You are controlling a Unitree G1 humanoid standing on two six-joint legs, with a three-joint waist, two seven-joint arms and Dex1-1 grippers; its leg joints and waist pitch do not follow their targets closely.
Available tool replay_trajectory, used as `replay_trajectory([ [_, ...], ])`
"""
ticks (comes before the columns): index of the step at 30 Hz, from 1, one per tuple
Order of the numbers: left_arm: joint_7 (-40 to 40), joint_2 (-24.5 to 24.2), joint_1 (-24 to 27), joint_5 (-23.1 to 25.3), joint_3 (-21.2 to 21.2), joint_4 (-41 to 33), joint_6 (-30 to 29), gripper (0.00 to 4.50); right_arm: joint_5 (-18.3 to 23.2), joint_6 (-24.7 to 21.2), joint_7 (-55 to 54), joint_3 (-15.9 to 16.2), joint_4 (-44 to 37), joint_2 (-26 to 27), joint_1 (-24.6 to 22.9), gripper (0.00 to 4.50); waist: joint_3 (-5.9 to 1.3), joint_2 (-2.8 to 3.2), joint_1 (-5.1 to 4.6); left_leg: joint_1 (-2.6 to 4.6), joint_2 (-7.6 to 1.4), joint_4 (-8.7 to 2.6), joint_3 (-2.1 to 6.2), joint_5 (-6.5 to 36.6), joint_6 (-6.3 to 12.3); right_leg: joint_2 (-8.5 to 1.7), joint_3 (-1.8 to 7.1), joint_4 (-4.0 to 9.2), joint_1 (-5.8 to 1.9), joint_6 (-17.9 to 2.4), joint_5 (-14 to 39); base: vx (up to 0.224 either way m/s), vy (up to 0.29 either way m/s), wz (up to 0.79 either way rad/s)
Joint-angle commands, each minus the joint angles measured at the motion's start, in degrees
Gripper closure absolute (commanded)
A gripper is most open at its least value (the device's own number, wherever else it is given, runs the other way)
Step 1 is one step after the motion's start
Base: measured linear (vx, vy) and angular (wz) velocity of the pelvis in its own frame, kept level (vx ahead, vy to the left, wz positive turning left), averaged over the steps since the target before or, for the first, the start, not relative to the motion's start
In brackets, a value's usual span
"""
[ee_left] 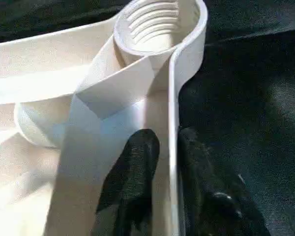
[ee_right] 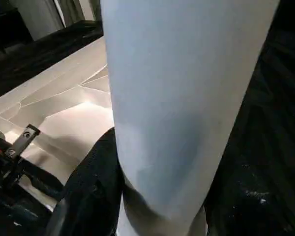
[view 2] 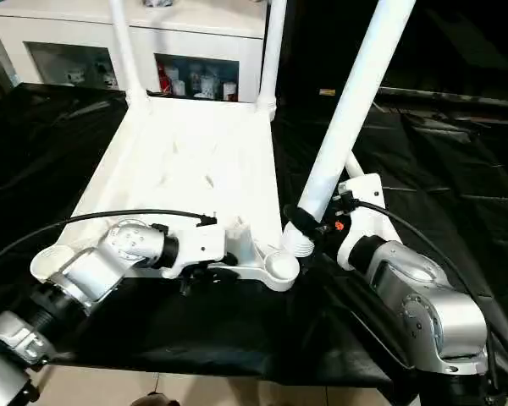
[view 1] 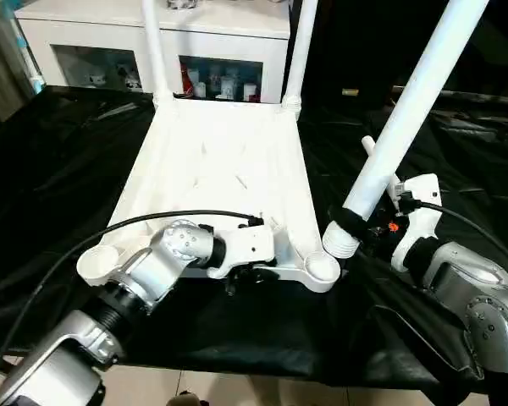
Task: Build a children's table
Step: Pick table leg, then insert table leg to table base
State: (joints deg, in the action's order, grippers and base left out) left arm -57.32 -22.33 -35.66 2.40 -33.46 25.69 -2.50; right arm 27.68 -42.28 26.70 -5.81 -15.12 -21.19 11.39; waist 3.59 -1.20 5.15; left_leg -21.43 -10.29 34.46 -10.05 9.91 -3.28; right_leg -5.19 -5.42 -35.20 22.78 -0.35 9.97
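Two white legs (view 1: 155, 51) already stand upright in the far corner sockets of the upturned white table (view 1: 220, 161), which lies ribbed side up on the black-draped tabletop (view 1: 51, 169). Behind it stands a white cabinet (view 1: 229, 30) with small bottles behind its glass.

Left fingers (ee_left: 132, 182) straddle the table's thin near rim: one black finger sits inside the rim, the other (ee_left: 206, 191) outside, with the white wall running up between them, pinched or very nearly so. Just beyond those fingertips, along the same rim, is the near right corner socket (ee_left: 160, 24), round and open, with threads showing inside. From the head view, the left gripper (view 1: 245, 271) reaches across the near edge from the robot's left, its black cable (view 1: 152, 218) arching over the silver forearm (view 1: 144, 271). The other near corner socket (view 1: 97, 262) lies open beside that forearm.

Right fingers (ee_right: 96, 182) are closed around a third white leg (view 1: 406, 110), one black pad on each side of the tube near its lower end. The leg leans up and away from the fingers, tilted toward the robot's right. Its ribbed, threaded end (view 1: 340, 241) pokes out just below the grip, hanging just beside the near right socket (view 1: 323, 269) and not yet seated in it. Right gripper (view 1: 364, 227) and white wrist housing (view 1: 419, 211) sit over the black cloth, just right of the table's corner.
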Motion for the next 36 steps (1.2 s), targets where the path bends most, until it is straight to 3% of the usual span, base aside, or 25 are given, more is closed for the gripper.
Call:
replay_trajectory([
  [1, -0.9, 0.5, -1.5, -0.8, 1.8, 0.5, 0.4, 3.77, 0.4, 0.6, 0.2, 0.0, -1.5, -0.3, 0.2, 2.62, -4.17, 0.25, 0.13, 1.0, -2.84, -4.38, 1.15, 15.7, -1.83, -4.08, 3.24, 5.09, -2.66, -8.2, 18.5, 0.0, 0.0, 0.0],
  [9, -2.1, 1.2, -1.2, -1.3, 2.8, 0.6, 0.1, 4.47, 0.3, 0.6, 0.6, 0.2, -1.3, -0.6, 0.3, 2.62, -4.15, 0.23, 0.12, 0.96, -2.86, -4.41, 1.18, 15.8, -1.7, -4.1, 3.23, 5.19, -2.64, -7.9, 19.2, 0.0, 0.0, 0.0],
  [17, -2.9, 1.1, -0.6, -0.7, 3.3, 1.6, -0.3, 4.5, 0.4, 0.6, 0.8, 0.4, -1.2, -0.5, 0.4, 2.62, -4.23, 0.24, 0.14, 0.91, -2.88, -4.37, 1.07, 14.3, -1.26, -4.07, 3.31, 4.77, -2.75, -9.2, 15.7, 0.0, 0.0, 0.0],
  [20, -1.5, 0.7, 0.1, -0.6, 4.3, 1.2, -3.0, 4.5, 0.4, 0.6, 0.6, 0.4, -1.2, -0.2, 0.5, 2.62, -4.14, 0.4, 0.09, 0.95, -2.86, -4.45, 1.11, 15.3, -1.6, -4.05, 3.27, 4.91, -2.76, -8.9, 17.1, 0.0, 0.0, 0.0],
  [24, 5.9, 0.7, 1.6, -0.2, 8.9, -2.7, -13.2, 4.5, 0.4, 0.9, 0.2, 0.2, -0.8, 0.5, 0.6, 2.62, -3.9, 0.3, -0.19, 0.85, -2.86, -4.5, 1.29, 17.0, -1.94, -4.2, 3.08, 5.17, -2.81, -8.2, 21.1, 0.0, 0.0, 0.0],
  [26, 7.5, 0.7, 2.1, 0.2, 9.5, -4.1, -15.4, 4.5, 0.5, 1.0, 0.1, 0.2, -0.7, 0.7, 0.7, 2.62, -3.83, 0.13, -0.53, 0.59, -2.64, -4.49, 1.41, 17.2, -1.77, -4.17, 2.88, 5.51, -2.92, -7.1, 23.8, 0.0, 0.0, 0.0],
  [27, 11.2, 1.0, 3.7, 1.8, 10.4, -7.6, -20.9, 4.5, 0.4, 1.1, -0.2, 0.5, 0.0, 1.3, 1.3, 2.62, -3.81, -0.16, -0.9, 0.32, -2.62, -4.58, 1.55, 17.2, -1.76, -4.12, 2.71, 5.58, -3.1, -6.2, 25.0, 0.0, 0.0, 0.0],
  [28, 12.4, 1.2, 4.1, 2.4, 10.6, -8.5, -22.7, 4.5, 0.4, 1.1, -0.3, 0.6, 0.3, 1.5, 1.5, 2.62, -3.75, -0.21, -1.45, -0.06, -2.62, -4.69, 1.77, 16.9, -1.65, -4.05, 2.55, 5.48, -3.28, -5.9, 25.3, 0.0, 0.0, 0.0],
  [30, 13.2, 1.5, 5.1, 3.1, 10.4, -10.6, -24.3, 4.5, 0.4, 1.3, -0.2, 1.1, 0.8, 1.8, 2.3, 2.62, -3.81, -0.12, -1.9, -0.12, -2.32, -4.47, 1.81, 16.8, -1.37, -4.02, 2.37, 5.94, -3.22, -4.6, 27.7, 0.0, 0.0, 0.0],
  [31, 13.0, 2.1, 5.6, 2.4, 10.4, -11.6, -24.4, 4.5, 0.4, 1.3, -0.1, 1.3, 1.3, 2.0, 2.9, 2.62, -3.91, -0.49, -2.36, -0.19, -2.23, -4.35, 1.76, 15.9, -0.96, -3.95, 2.38, 6.04, -3.19, -4.6, 27.0, 0.0, 0.0, 0.0],
  [32, 12.8, 2.5, 5.8, 2.0, 10.5, -12.2, -24.4, 4.5, 0.4, 1.3, 0.0, 1.4, 1.6, 2.1, 3.3, 2.62, -3.92, -0.41, -2.47, -0.22, -2.18, -4.34, 1.8, 15.5, -0.8, -3.89, 2.34, 5.96, -3.2, -4.7, 26.6, 0.0, 0.0, 0.0],
  [34, 12.2, 3.5, 6.1, 0.5, 10.6, -13.0, -23.7, 4.5, 0.5, 1.4, 0.4, 1.5, 2.8, 2.3, 4.4, 2.62, -3.97, -0.23, -2.26, 0.65, -2.16, -3.94, 1.26, 14.6, 0.25, -3.72, 2.67, 6.3, -2.36, -5.8, 25.3, 0.0, 0.0, 0.0],
  [36, 11.3, 4.5, 5.8, -0.9, 10.5, -12.8, -22.2, 4.5, 0.2, 2.2, 1.7, 1.9, 5.8, 2.3, 6.5, 2.62, -4.12, -0.12, -1.91, 0.87, -2.36, -3.97, 1.1, 13.6, 0.69, -3.48, 2.84, 5.83, -2.26, -7.4, 21.6, 0.0, 0.0, 0.0],
])
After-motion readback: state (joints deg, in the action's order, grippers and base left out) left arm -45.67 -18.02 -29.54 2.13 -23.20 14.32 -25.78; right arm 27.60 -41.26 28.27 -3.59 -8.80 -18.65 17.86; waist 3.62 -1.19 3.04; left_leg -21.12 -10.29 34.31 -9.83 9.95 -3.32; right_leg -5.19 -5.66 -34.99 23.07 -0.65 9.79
